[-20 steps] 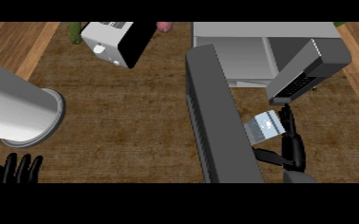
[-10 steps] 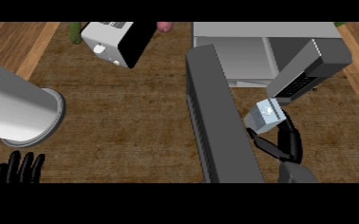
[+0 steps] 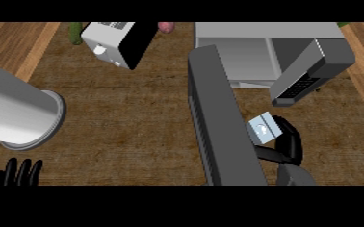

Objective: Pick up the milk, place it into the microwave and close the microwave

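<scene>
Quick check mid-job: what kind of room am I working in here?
Most likely a kitchen counter: an open microwave with its door swung out, a toaster, and a milk carton.

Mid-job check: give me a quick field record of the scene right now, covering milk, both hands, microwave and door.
milk: carton held in front of the microwave, not yet inside
right hand: curled round the milk
left hand: open, resting at the lower left edge
microwave: cavity open, nothing visible inside
door: swung open, left of the milk
other: toaster at upper left
</scene>
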